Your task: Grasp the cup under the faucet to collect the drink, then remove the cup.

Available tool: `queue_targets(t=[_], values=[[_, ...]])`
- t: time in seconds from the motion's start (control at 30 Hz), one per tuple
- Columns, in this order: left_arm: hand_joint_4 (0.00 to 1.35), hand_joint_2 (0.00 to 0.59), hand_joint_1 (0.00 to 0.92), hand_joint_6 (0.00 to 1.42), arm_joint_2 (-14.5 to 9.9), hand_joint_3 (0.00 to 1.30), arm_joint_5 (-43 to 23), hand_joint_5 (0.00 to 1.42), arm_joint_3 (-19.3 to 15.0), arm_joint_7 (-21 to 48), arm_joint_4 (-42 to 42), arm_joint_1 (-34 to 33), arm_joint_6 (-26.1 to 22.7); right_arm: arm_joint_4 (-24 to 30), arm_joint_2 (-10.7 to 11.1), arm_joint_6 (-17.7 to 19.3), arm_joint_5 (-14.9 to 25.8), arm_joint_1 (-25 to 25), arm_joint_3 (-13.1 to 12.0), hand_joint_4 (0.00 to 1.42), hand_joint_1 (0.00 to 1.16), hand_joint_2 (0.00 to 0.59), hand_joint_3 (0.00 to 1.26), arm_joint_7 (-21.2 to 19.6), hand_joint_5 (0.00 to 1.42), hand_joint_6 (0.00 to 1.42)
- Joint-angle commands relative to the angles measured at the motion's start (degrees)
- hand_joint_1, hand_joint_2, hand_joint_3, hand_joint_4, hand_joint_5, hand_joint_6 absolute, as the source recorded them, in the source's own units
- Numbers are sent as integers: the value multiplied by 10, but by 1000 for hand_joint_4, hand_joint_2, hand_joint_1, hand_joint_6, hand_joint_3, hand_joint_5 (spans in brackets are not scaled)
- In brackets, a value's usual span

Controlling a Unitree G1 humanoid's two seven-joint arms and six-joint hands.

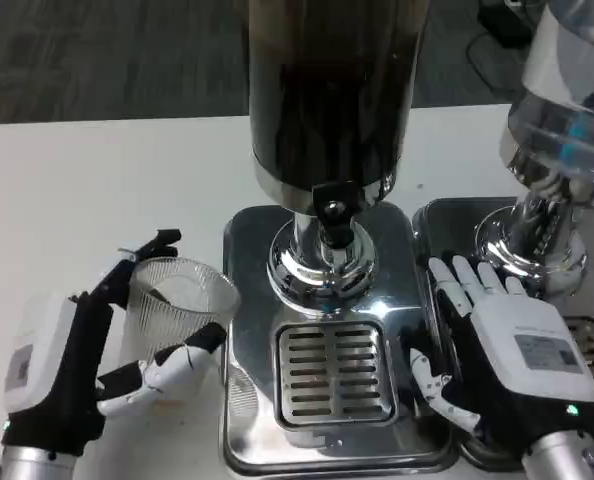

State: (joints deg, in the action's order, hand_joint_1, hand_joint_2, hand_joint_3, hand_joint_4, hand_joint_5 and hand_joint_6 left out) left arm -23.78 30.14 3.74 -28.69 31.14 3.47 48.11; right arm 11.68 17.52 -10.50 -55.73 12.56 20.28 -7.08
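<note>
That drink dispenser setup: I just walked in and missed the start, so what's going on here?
The robot's left hand holds a clear ribbed cup just left of the dark drink dispenser, over the table rather than under the faucet. The cup looks mostly empty, with perhaps a dark trace inside. The right hand rests open on the right side of the chrome base, beside the drip grate.

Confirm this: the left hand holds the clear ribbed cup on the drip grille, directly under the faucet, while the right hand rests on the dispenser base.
Not quite. The head view shows the left hand holding the clear ribbed cup over the white table, left of the dispenser base, not on the drip grille under the faucet. The right hand does rest on the base.
</note>
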Motion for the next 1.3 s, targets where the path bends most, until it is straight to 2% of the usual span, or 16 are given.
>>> queue_targets(t=[0.03,0.3,0.73,1.3], values=[[337,172,684,689,1,302,1,634,10,12,-4,-25,25,9,-2,-6,-3,7,-4,0,390,549,54,-3,0,0],[338,171,682,689,3,303,5,634,30,27,10,-44,38,12,-3,-9,-3,12,-4,0,390,549,54,-3,0,0],[338,167,672,689,19,304,31,634,76,32,89,-125,65,25,-15,-29,-12,22,-6,0,390,549,54,-7,0,0],[340,162,634,689,57,304,57,634,124,13,181,-214,92,47,-26,-46,-18,31,-8,0,390,549,54,-1,0,0]])
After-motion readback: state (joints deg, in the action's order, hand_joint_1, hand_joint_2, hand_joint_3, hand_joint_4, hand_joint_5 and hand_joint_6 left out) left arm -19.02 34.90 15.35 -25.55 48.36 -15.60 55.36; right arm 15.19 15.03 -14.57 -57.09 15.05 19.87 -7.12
